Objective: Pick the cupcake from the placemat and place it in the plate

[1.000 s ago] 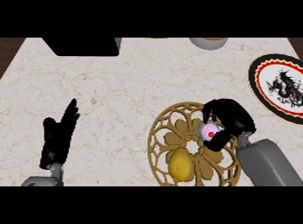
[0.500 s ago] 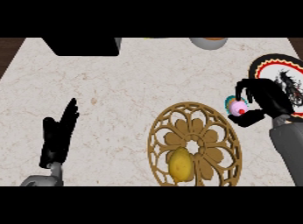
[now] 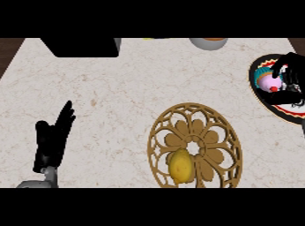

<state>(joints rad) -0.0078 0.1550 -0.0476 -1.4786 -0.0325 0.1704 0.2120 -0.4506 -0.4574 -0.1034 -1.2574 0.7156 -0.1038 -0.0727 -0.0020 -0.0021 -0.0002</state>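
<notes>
The right hand point(image 3: 297, 77) has carried the pink cupcake point(image 3: 269, 83) farther right, off the wooden placemat point(image 3: 195, 145), and now holds it over the plate point(image 3: 277, 106) at the surface's point(image 3: 116, 97) right edge, fingers curled around it. A yellow lemon point(image 3: 181, 165) lies on the placemat. The left hand point(image 3: 52, 141) rests open at lower left, fingers straight.
</notes>
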